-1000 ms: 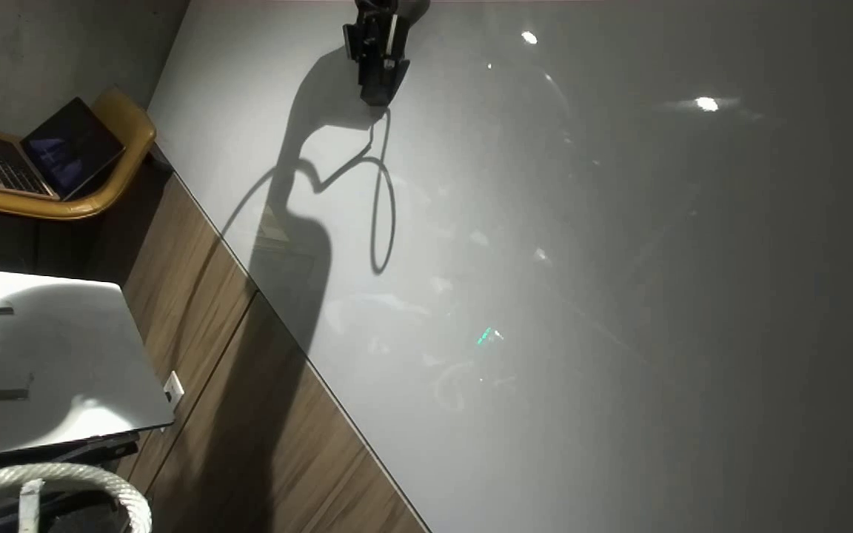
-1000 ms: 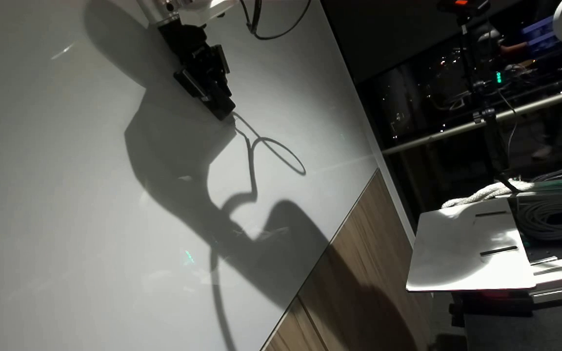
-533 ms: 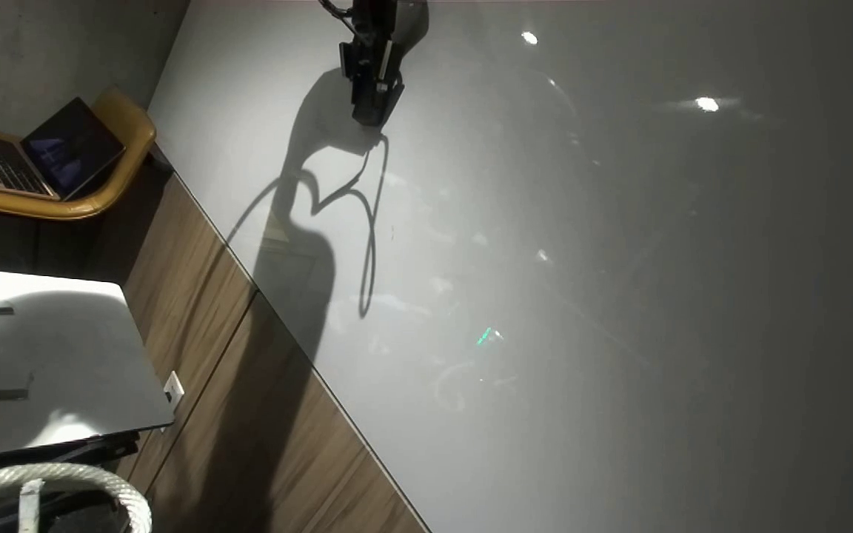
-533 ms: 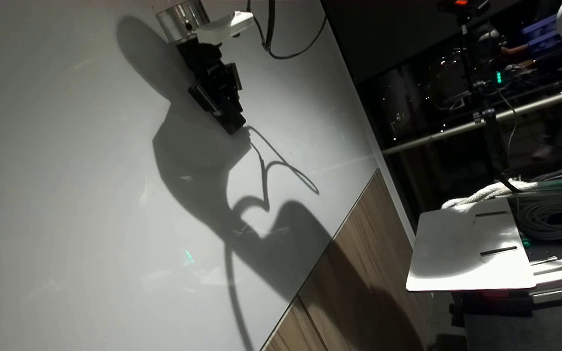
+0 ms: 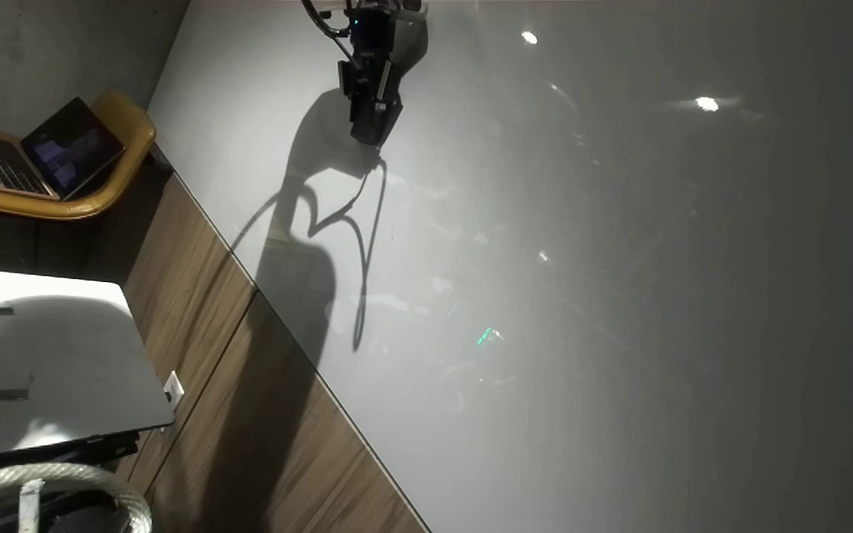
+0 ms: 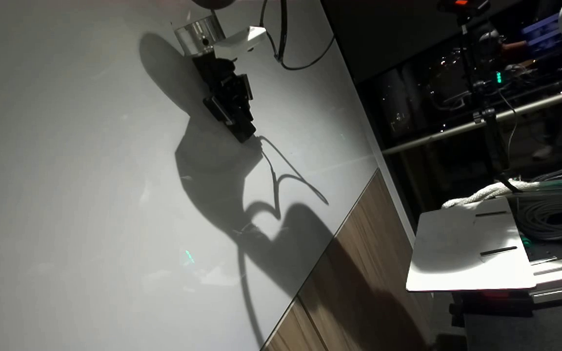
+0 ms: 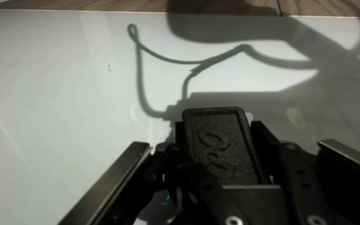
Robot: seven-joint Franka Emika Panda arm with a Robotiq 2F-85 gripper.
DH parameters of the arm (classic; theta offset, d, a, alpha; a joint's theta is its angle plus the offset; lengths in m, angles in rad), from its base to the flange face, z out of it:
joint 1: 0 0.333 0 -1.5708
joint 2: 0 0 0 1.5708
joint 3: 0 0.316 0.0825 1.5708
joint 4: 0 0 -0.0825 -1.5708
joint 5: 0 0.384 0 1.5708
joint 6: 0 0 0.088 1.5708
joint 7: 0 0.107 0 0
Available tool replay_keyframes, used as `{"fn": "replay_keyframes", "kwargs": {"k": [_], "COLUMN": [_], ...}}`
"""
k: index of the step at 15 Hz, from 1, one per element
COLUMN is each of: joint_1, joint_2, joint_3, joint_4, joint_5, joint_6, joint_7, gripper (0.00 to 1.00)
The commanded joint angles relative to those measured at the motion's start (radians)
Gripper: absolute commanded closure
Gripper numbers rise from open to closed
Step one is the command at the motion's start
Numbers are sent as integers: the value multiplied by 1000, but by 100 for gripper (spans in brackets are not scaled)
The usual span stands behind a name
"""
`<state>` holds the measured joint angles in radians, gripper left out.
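Observation:
A dark block like a felt eraser (image 7: 227,156), with raised lettering on its face, sits between the fingers of my gripper (image 7: 219,134) in the wrist view. Both fingers press its sides, so the gripper is shut on it. The gripper also shows in both exterior views (image 5: 369,111) (image 6: 231,119), the block (image 5: 366,135) at its tip, over a glossy white board (image 5: 545,414). Whether block and board touch, I cannot tell. Ahead of the block, a small dark mark (image 7: 109,67) stands on the board. Faint smudges (image 5: 382,301) lie further along it.
Wood panels (image 5: 338,466) border the board's edge. Beyond are a yellow chair (image 5: 134,126) with a laptop (image 5: 71,148), a white plate (image 6: 471,243), pale rope (image 5: 78,474) and coiled cable (image 6: 554,219). The arm's shadow (image 6: 212,180) falls across the board; a cable (image 6: 305,66) hangs by the arm.
My gripper, with the block in it, has moved down toward the board: downward in both exterior views, also rightward in an exterior view. The grip looks the same.

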<state>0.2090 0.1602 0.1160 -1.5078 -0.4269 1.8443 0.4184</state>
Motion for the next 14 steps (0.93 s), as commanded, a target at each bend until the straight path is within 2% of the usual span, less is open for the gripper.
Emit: {"fn": "replay_keyframes", "kwargs": {"k": [1, 8, 11, 14], "joint_1": [-13, 2, 6, 7], "joint_2": [42, 73, 92, 105], "joint_3": [-18, -11, -10, -1], "joint_4": [105, 286, 309, 272], "joint_5": [-36, -85, -72, -49], "joint_6": [51, -58, -65, -37], "joint_7": [-49, -129, -127, -99], "gripper": [72, 72, 72, 72]}}
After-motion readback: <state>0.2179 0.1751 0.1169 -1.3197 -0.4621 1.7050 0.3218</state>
